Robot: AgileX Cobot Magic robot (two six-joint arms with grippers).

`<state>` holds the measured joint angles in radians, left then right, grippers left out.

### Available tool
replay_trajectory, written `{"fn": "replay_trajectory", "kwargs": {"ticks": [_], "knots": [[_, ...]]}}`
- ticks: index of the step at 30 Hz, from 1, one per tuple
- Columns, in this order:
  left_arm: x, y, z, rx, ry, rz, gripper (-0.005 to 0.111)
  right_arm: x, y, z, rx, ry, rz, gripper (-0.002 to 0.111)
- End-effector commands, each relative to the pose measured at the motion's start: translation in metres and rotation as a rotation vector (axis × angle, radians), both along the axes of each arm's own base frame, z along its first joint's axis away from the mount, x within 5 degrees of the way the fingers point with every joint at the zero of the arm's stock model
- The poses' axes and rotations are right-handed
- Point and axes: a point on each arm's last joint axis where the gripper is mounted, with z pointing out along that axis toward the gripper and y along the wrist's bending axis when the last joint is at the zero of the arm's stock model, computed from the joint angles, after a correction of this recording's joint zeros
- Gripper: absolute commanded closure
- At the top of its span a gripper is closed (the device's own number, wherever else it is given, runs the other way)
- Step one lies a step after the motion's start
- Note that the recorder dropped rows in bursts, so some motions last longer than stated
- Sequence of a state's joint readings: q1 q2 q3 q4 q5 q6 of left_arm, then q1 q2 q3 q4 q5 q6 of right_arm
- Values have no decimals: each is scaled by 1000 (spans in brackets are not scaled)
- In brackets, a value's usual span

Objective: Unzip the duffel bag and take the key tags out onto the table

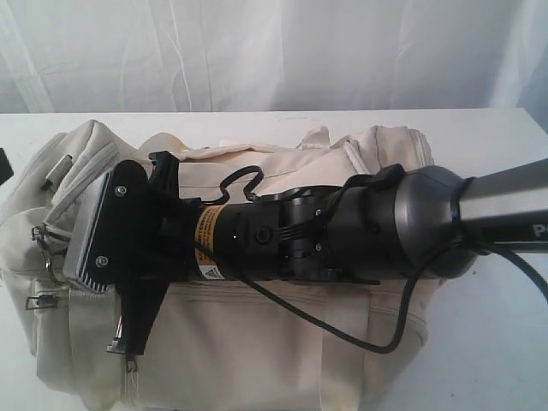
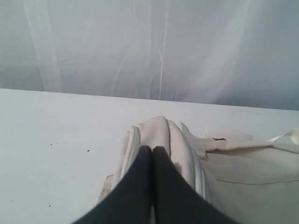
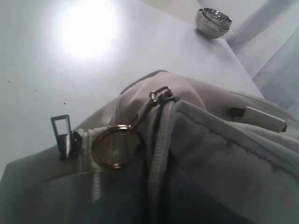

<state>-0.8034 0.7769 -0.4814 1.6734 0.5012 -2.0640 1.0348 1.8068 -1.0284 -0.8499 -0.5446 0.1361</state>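
The cream duffel bag (image 1: 282, 342) lies across the white table (image 1: 488, 360). My right arm reaches over it from the right. Its gripper (image 1: 128, 338) points mostly sideways at the bag's front left corner. The right wrist view sits very close to the grey zipper (image 3: 158, 154), a zip pull (image 3: 159, 95) and a brass ring (image 3: 114, 147). The dark shapes beside the zipper are the right gripper's closed fingers. My left gripper (image 2: 153, 149) is shut with nothing between its fingers, just above the bag's end (image 2: 156, 130). The key tags are hidden.
A shiny round metal tin (image 3: 213, 22) stands near a far corner of the table. A metal strap buckle (image 3: 61, 133) hangs by the brass ring. White curtains (image 1: 274, 51) close off the back. Bare tabletop (image 2: 56, 140) lies beside the bag's end.
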Motion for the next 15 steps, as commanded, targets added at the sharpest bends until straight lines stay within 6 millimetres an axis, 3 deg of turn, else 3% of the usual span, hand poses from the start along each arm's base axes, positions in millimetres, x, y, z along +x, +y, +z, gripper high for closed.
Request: {"fn": "replay_trajectory", "kwargs": {"ticks": [1, 5, 8, 10, 13, 15], "knots": [[9, -11, 7, 9, -24, -19, 107, -2, 0, -1, -7, -2, 12, 108], [0, -23, 13, 43, 0, -222, 107, 0, -1, -4, -44, -5, -16, 108], [-12, -16, 13, 107, 42, -275, 106, 1, -2, -5, -54, -5, -25, 108], [-20, -1, 4, 173, 170, -212, 92, 1, -2, -5, -54, -3, -27, 108], [-43, 7, -17, 190, 475, -274, 59, 3, -2, -4, -40, 17, -47, 108], [-51, 4, -20, 191, 528, -354, 51, 5, -2, -2, -14, 45, -73, 108]]}}
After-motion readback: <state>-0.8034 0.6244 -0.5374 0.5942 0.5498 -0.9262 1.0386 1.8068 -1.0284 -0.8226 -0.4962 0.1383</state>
